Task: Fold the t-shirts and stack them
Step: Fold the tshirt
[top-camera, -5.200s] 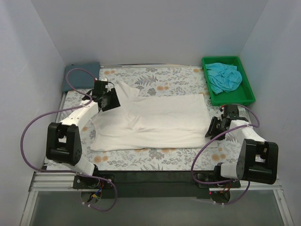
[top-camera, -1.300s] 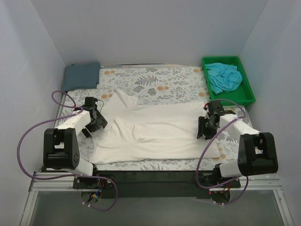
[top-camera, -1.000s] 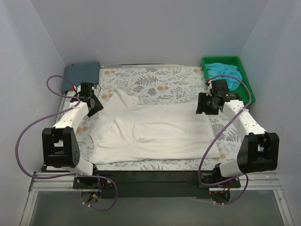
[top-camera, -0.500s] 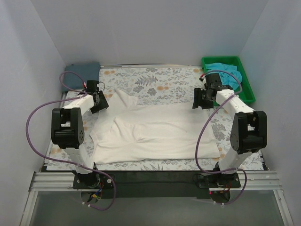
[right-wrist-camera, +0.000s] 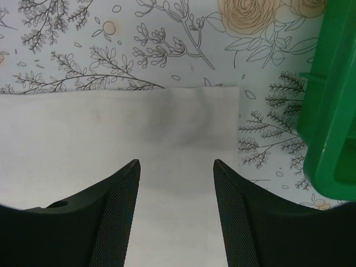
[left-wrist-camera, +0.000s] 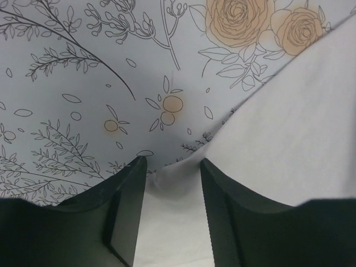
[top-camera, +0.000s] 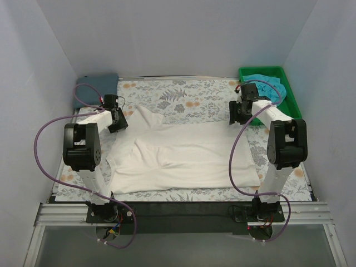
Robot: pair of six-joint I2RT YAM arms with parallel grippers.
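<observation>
The cream-white t-shirt lies spread flat on the floral cover, one sleeve pointing toward the back. My left gripper is low at its far left edge. In the left wrist view a small raised fold of the shirt sits between the tips of the left gripper, which is open and does not pinch it. My right gripper hovers open over the shirt's far right corner, as the right wrist view of the gripper shows. The blue-grey t-shirt lies folded at the back left. The turquoise t-shirt is crumpled in a tray.
The green tray stands at the back right, its wall close beside my right gripper. The floral table cover shows behind the shirt. Grey walls close in the left, right and back sides.
Over the last second both grippers moved to the cream shirt's far corners. The shirt itself has kept its shape.
</observation>
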